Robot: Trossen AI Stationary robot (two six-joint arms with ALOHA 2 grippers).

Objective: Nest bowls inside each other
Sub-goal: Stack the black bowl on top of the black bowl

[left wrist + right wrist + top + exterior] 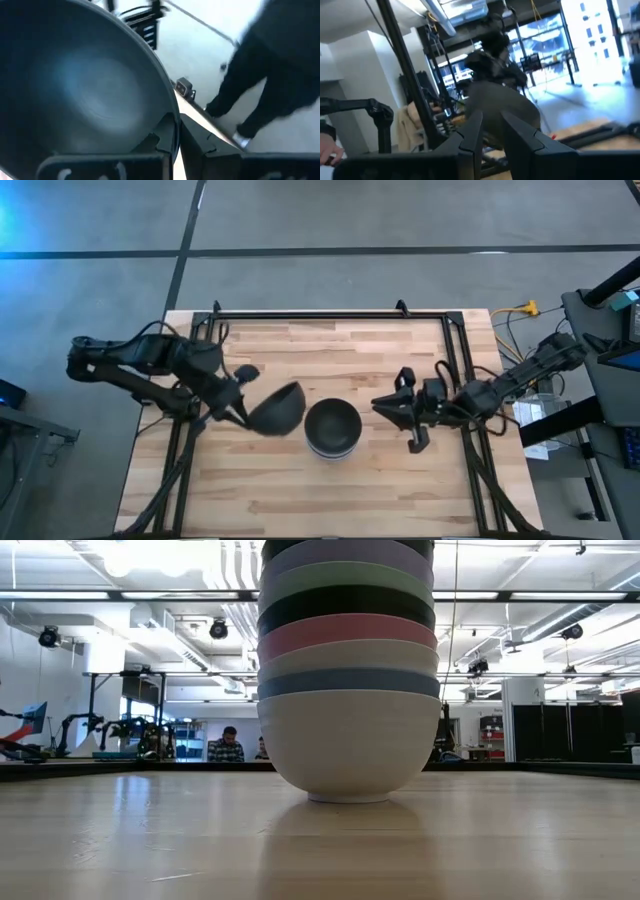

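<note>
Stack: I count eight nested bowls [348, 690] at table centre; from the base up white, blue, white, pink, black, green, lavender, then one dark bowl cut off at the low view's upper edge.
Top of stack: from above only a black bowl [332, 424] shows.
Loose bowl: one black bowl [275, 409], tilted, at 9 o'clock beside the stack.
Left gripper [236, 406]: I see it clamped on that loose bowl's rim.
Right gripper [398, 406]: at 3 o'clock of the stack, fingers nearly closed, holding nothing.
Surroundings: wooden table [330, 490]; a seated person [227, 747] far behind.
Hard to see: the left wrist view is mostly filled by the bowl's interior.
</note>
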